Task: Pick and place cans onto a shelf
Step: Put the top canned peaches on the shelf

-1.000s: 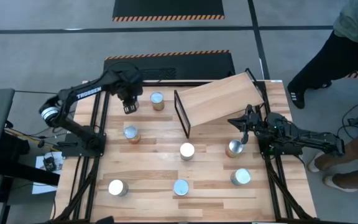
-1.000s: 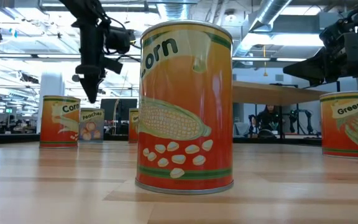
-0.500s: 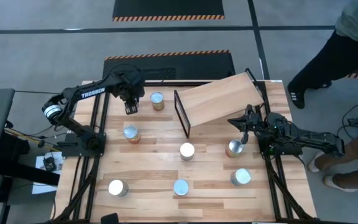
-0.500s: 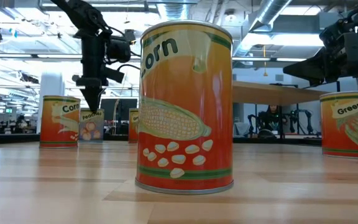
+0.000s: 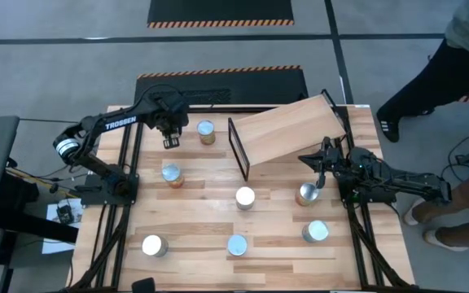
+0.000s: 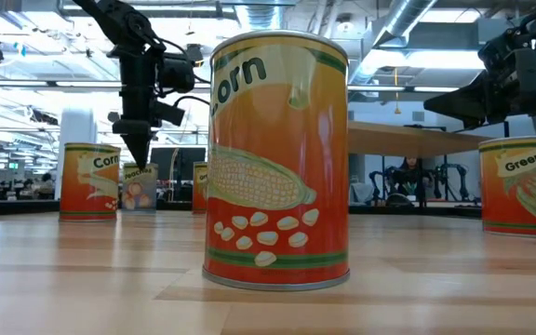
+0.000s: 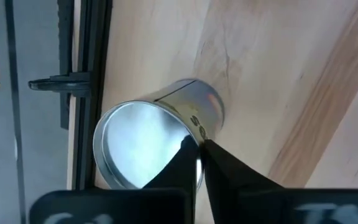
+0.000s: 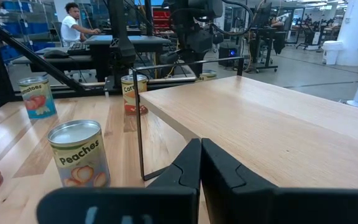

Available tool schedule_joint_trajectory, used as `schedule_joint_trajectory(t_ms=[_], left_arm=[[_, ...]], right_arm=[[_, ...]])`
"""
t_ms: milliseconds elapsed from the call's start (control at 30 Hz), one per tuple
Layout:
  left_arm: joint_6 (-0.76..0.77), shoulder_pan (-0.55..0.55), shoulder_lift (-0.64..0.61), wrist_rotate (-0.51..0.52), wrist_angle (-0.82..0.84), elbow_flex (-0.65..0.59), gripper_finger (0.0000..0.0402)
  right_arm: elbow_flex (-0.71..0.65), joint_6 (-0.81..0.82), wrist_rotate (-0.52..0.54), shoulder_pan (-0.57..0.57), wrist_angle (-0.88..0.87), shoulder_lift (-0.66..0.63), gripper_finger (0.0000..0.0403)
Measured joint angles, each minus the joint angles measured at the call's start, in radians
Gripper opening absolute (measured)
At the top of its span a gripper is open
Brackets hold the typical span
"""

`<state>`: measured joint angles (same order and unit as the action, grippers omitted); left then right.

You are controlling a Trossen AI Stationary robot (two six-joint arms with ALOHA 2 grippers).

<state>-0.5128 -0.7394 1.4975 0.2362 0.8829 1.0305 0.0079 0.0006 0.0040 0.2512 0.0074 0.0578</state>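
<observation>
Several cans stand upright on the slatted table, among them one [image 5: 206, 130] at the far left, one [image 5: 171, 173] nearer and one [image 5: 307, 194] on the right. The shelf [image 5: 291, 130], a tilted light-wood board with a black end frame [image 5: 238, 150], stands far right of centre. My left gripper [image 5: 170, 141] is shut and points down, at the rim of a can. The left wrist view shows a silver can top [image 7: 142, 146] behind the shut fingertips. My right gripper [image 5: 319, 172] is shut, beside the shelf's near edge [image 8: 260, 124] and above the right can.
More cans stand toward the near edge [image 5: 154, 246], [image 5: 236, 244], [image 5: 315, 231] and at the middle [image 5: 245, 197]. In the low view a large Corn can [image 6: 279, 158] fills the foreground. A person's legs [image 5: 430, 81] stand beyond the table's far right corner.
My left gripper has come down a little toward a can, and its fingers have shut on nothing. The cans and the shelf have stayed in place.
</observation>
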Motion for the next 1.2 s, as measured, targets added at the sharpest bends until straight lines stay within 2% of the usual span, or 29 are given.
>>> schedule_joint_trajectory(t_ms=[167, 333, 467, 667, 867, 967, 1200], left_arm=[[0.012, 0.005, -0.036, -0.016, 0.095, 0.083, 0.0], [0.097, 0.009, -0.073, -0.057, 0.246, 0.287, 0.0], [0.178, 0.043, -0.079, -0.052, 0.309, 0.484, 0.0], [0.277, 0.163, -0.052, -0.116, 0.349, 0.762, 0.0], [0.339, 0.297, 0.006, -0.13, 0.337, 0.963, 0.0], [0.376, 0.345, 0.059, -0.135, 0.331, 1.022, 0.0], [0.472, 0.398, 0.25, -0.218, 0.333, 1.109, 0.0]], right_arm=[[0.0, 0.0, 0.0, 0.0, 0.0, 0.0, 0.0033], [0.0, 0.0, 0.0, 0.0, 0.0, 0.0, 0.0033], [0.0, 0.0, -0.001, 0.0, 0.0, 0.0, 0.0033], [0.0, 0.0, -0.002, 0.0, 0.0, 0.0, 0.0033], [0.0, 0.0, -0.002, 0.0, 0.0, 0.0, 0.0033], [0.0, 0.0, -0.002, 0.0, 0.0, 0.0, 0.0033], [0.0, 0.0, -0.002, 0.0, 0.0, 0.0, 0.0033]])
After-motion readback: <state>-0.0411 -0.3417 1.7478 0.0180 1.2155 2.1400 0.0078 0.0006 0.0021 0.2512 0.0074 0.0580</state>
